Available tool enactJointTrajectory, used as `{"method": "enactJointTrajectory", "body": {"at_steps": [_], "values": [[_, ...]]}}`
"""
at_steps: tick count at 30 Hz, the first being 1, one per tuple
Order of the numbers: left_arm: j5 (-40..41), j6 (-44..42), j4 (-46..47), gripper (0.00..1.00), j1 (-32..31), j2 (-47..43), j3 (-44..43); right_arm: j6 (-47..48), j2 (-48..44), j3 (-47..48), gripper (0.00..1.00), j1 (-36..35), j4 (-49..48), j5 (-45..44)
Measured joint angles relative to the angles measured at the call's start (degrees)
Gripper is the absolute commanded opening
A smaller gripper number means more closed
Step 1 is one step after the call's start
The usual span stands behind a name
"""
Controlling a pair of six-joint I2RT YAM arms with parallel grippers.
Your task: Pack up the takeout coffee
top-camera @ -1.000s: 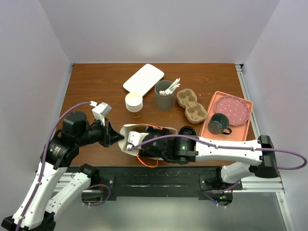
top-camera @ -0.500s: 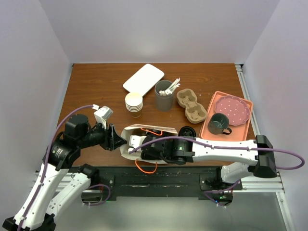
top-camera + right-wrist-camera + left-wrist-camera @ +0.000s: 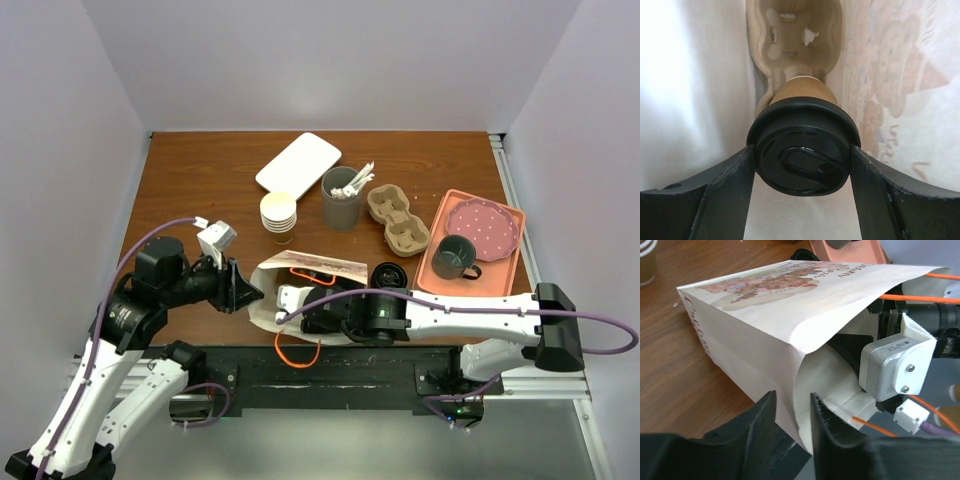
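A white paper bag [image 3: 320, 267] [image 3: 765, 315] lies on its side near the table's front edge, mouth toward the arms. Inside it, my right gripper [image 3: 802, 160] is shut on the takeout coffee [image 3: 802, 150], both fingers pressing its round black lid. Past the cup's tan body, a cardboard cup carrier [image 3: 800, 40] sits deep in the bag. From above, the right arm [image 3: 440, 310] shows, reaching in. My left gripper [image 3: 250, 290] [image 3: 792, 402] straddles the bag's lower mouth edge, its jaws apart with the paper wall between them.
Another black-lidded cup [image 3: 390, 275] stands just right of the bag. Behind are a stack of lidless cups [image 3: 279, 215], a grey cup of utensils [image 3: 342, 200], a cardboard carrier [image 3: 395, 220] and a white container [image 3: 298, 163]. An orange tray [image 3: 500, 255] holds a pink plate and a dark mug.
My left jaws, pinched on the bag's edge a second ago, have parted. The bag's upper wall has lifted, so its printed side now shows from above. The right arm shifted slightly.
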State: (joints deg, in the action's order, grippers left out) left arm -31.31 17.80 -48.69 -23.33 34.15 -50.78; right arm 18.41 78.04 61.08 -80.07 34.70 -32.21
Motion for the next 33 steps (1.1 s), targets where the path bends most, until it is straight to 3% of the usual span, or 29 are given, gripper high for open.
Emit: {"method": "enactJointTrajectory", "body": {"at_steps": [3,6,7,10,13,33], "values": [[-0.3,-0.3,0.0,0.51,0.0,0.2,0.0,0.1,-0.5,0.0,0.41,0.3,-0.1,0.0],[0.0,-0.9,-0.2,0.4,0.0,0.9,0.0,0.0,-0.5,-0.3,0.41,0.5,-0.1,0.0],[0.0,-1.0,-0.2,0.27,0.0,1.3,0.0,0.0,-0.5,-0.4,0.41,0.6,-0.1,0.0],[-0.1,-1.4,-0.2,0.1,0.0,2.6,0.0,0.1,-0.5,-0.7,0.41,0.8,-0.1,-0.1],[-0.3,-2.0,-0.2,0.06,0.0,3.1,-0.1,0.1,-0.2,-0.7,0.41,1.0,0.0,-0.7],[-4.8,-2.4,-0.3,0.03,0.0,3.4,-1.9,0.7,4.5,1.2,0.4,2.7,0.3,-2.3]]}}
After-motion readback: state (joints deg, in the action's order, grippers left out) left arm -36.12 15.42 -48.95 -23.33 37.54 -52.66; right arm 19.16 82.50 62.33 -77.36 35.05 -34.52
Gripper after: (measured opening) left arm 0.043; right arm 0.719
